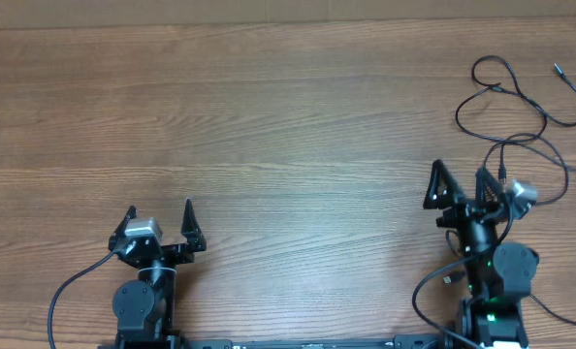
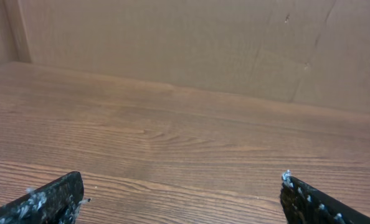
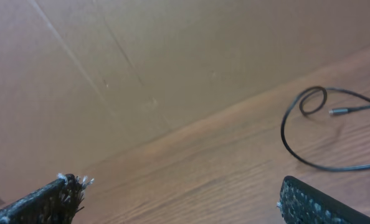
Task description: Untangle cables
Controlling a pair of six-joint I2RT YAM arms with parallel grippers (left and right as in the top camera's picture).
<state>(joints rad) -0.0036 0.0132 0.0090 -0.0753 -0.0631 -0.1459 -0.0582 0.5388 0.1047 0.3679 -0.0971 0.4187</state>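
Note:
Thin black cables [image 1: 521, 107] lie looped and crossing at the far right of the wooden table, with small plugs at their ends. My right gripper [image 1: 459, 176] is open and empty, just short of the cables and a little left of them. The right wrist view shows a cable loop and a metal-tipped plug [image 3: 316, 109] ahead to the right of the open fingers [image 3: 179, 190]. My left gripper [image 1: 160, 211] is open and empty at the near left, far from the cables. The left wrist view [image 2: 182, 186] shows only bare wood between the fingers.
A cardboard wall [image 2: 203, 37] stands along the table's far edge. Thicker black robot cables [image 1: 433, 286] run by the arm bases at the near edge. The table's right edge is close to the cables.

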